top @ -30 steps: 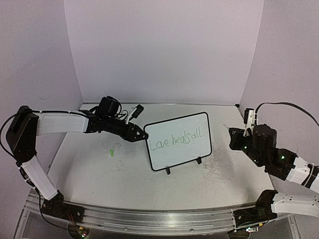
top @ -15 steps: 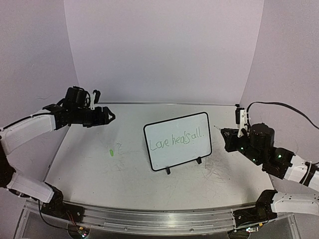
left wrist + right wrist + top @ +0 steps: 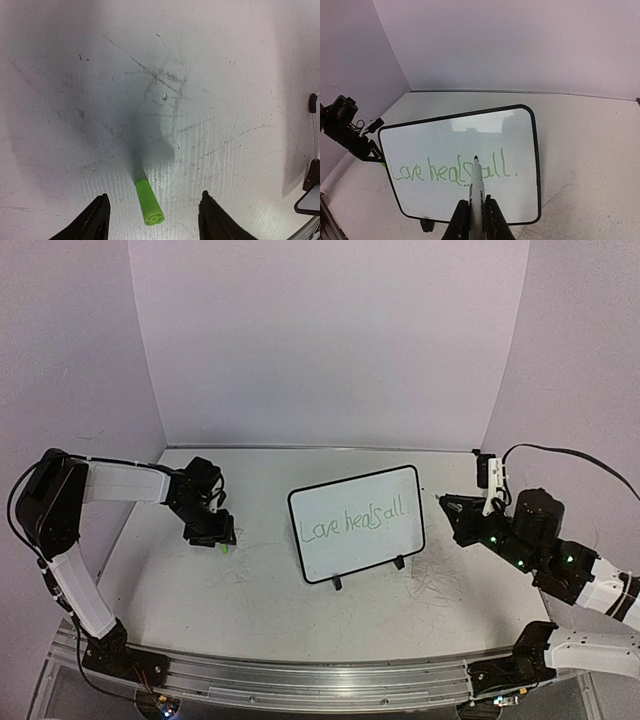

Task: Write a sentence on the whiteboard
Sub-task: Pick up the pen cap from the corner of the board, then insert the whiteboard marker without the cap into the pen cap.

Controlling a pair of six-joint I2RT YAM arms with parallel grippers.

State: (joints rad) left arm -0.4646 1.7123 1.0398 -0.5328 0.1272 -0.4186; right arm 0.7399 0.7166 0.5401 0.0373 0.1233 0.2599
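Held a marker [image 3: 476, 186] tight in the right gripper [image 3: 473, 216], tip pointing at the whiteboard [image 3: 357, 525] (green words "Love heals all." on it) in the middle of the table [image 3: 300, 625]. Had the left gripper [image 3: 217, 537] wide open around a green cap [image 3: 148, 202], not touching it.

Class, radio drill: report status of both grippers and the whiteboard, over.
Left gripper: jaws open, green marker cap between them. Right gripper shut on marker, tip toward whiteboard. Whiteboard standing, reads "Love heals all." Nothing between marker and board.
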